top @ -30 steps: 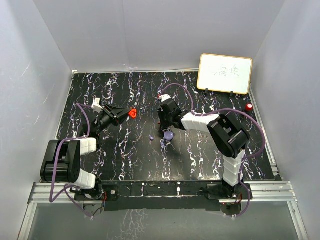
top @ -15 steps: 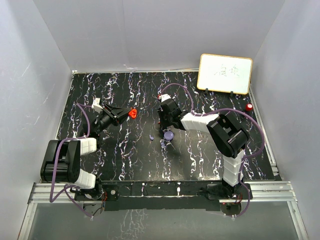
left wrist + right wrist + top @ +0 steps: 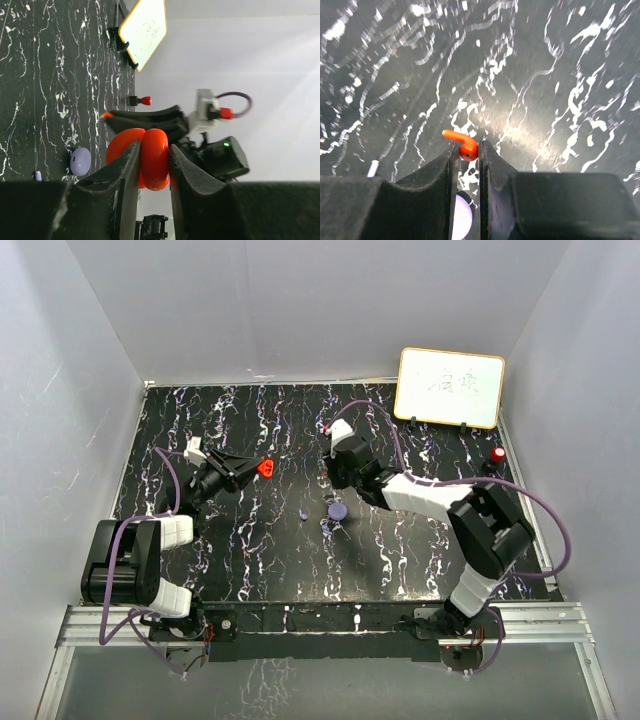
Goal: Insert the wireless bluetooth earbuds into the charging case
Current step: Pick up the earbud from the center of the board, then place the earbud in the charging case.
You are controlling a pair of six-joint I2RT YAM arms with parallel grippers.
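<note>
Me: My right pincer [image 3: 468, 149] is clenched on the red earbud [image 3: 465, 145]. Its round body sits between the two black fingertips, and its stem sticks out up and to the left in the wrist view. Below it is the black, white-veined table [image 3: 250, 550].

Desk: And your left one?

Me: The left pincer [image 3: 153, 149] is grasping the red case [image 3: 155, 162], which shows as two rounded red lobes side by side, one of them squeezed between the fingers. I am holding it up at mid-table, well apart from the right pincer.

Desk: Where is the purple set?

Me: The purple case [image 3: 339, 510] lies on the table just in front of my right pincer. The purple earbud [image 3: 303, 514] lies loose a little to its left, not touching it. A whiteboard [image 3: 450, 387] stands at the far right corner.
</note>
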